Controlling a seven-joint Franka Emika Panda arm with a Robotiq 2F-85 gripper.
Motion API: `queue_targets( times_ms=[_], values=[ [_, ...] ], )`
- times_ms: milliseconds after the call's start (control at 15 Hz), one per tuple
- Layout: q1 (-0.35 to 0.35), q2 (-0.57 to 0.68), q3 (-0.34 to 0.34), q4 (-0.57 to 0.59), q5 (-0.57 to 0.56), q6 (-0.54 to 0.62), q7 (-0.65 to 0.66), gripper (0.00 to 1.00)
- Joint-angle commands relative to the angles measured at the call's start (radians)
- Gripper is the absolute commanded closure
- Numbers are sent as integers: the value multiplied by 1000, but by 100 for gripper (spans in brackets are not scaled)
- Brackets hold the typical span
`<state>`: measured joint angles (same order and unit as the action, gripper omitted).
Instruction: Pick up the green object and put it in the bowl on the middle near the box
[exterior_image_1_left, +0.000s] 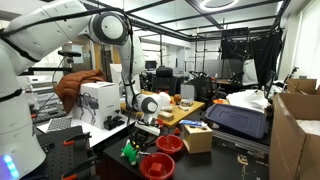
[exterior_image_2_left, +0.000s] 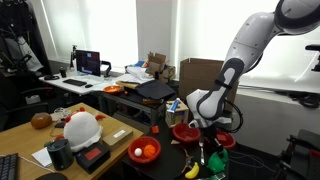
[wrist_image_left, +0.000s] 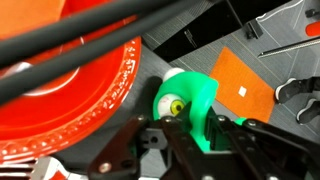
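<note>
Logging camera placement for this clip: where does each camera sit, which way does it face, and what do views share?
Exterior view: near the robot's base, facing into the lab; shows the white arm and hand over the green object.
Exterior view: across the desks, facing the windows; the arm reaches in from upper right.
Wrist view: on the wrist, looking down past the hand at the green object beside a red bowl.
Shared: all three show the green object and a red bowl.
</note>
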<state>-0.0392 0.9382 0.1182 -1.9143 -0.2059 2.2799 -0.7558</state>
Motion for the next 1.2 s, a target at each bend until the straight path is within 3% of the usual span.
queue_targets(
  times_ms=[0,533,933,1133],
  values=[
    [-28,-28,30,21,40,-68,6,98],
    [-24,-84,19,119,115,-134,117,98],
    [-25,-98,13,254,136,-238,188,98],
    [-5,-52,-12,337,125,-188,293,98]
  ],
)
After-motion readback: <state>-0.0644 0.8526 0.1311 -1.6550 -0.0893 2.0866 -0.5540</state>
